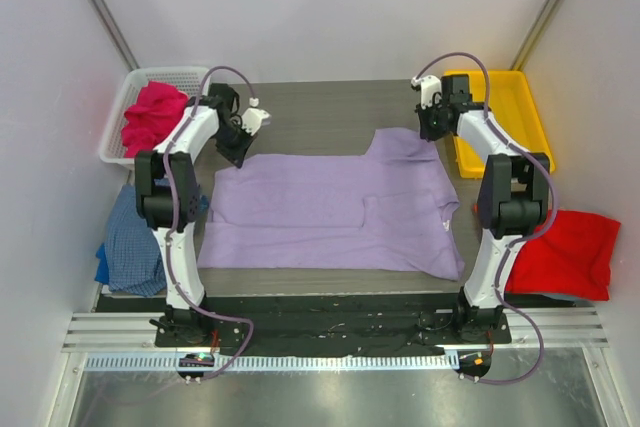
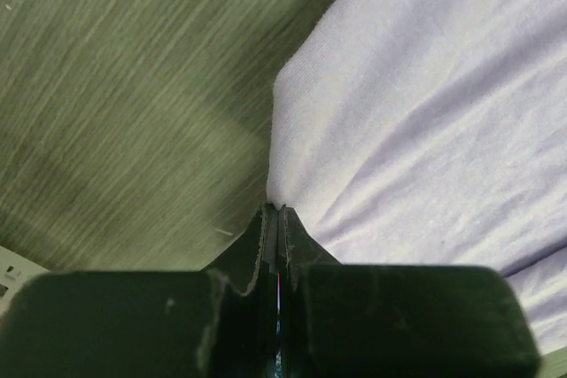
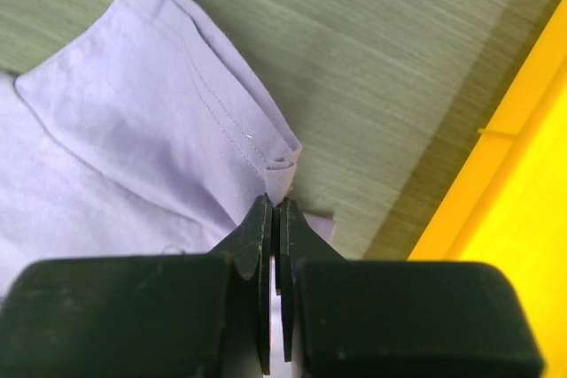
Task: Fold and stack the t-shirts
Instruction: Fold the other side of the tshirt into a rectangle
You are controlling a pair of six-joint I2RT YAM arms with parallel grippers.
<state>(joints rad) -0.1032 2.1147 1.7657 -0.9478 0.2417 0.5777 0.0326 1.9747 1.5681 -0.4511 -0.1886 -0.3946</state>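
The lavender t-shirt (image 1: 330,212) lies flat at mid-table (image 1: 320,107), long axis left to right, sleeved end rightward. The left gripper (image 2: 273,212) is clamped on its far left corner and the right gripper (image 3: 272,203) on the far sleeve's hem. Only the wrist views show both pinches. Only the overhead view shows the red t-shirt (image 1: 570,252) at right, the blue checked t-shirt (image 1: 135,237) at left, and the magenta t-shirt (image 1: 155,112) in the basket (image 1: 118,132).

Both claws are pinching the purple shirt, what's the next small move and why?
Probably lift both claws a little together. The left claw is shut on the purple shirt's far left corner and the right claw on its sleeve hem, while the rest lies flat.
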